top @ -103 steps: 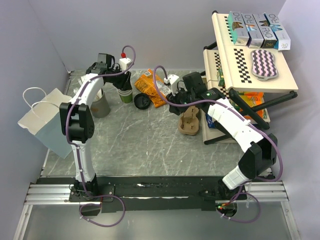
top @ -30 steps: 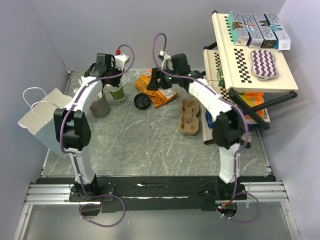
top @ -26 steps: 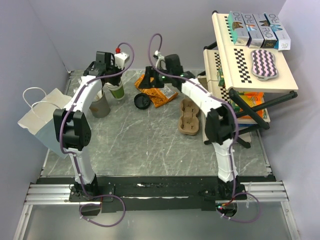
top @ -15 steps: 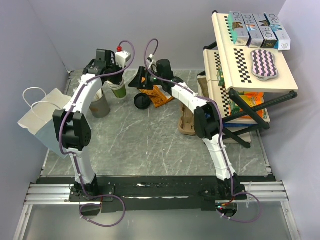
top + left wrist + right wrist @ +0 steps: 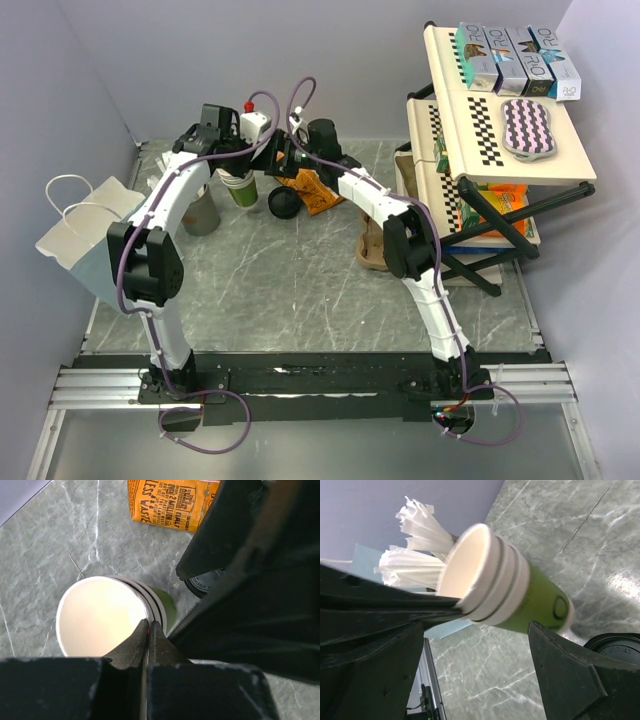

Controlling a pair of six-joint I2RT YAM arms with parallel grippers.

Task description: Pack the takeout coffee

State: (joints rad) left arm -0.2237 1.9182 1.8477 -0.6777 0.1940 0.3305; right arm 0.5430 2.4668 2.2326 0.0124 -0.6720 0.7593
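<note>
Your left pincer (image 5: 146,632) is closed down to a thin slit on the rim of the lidless cup (image 5: 100,615), one finger inside the wall and one outside. That cup, white above and green below, shows several nested rims, so it looks like a stack. I can't tell from these views whether its base touches the desk (image 5: 300,290).

Your right pincer (image 5: 477,625) is spread wide with nothing in its grip. It faces the side of the lidless cup, which fills the gap between its two fingers in the right wrist view.

A round black lid lies on the desk just to the right of the lidless cup. It is just in front of the orange packet (image 5: 312,188), and neither pincer touches it. In the right wrist view it peeks out beside the lower right finger.

The grey cup of white sticks (image 5: 200,210) stands to the left of the lidless cup. A blue and white paper bag (image 5: 85,240) lies at the desk's left edge. A brown cup carrier (image 5: 378,248) sits partly behind your right arm.
</note>
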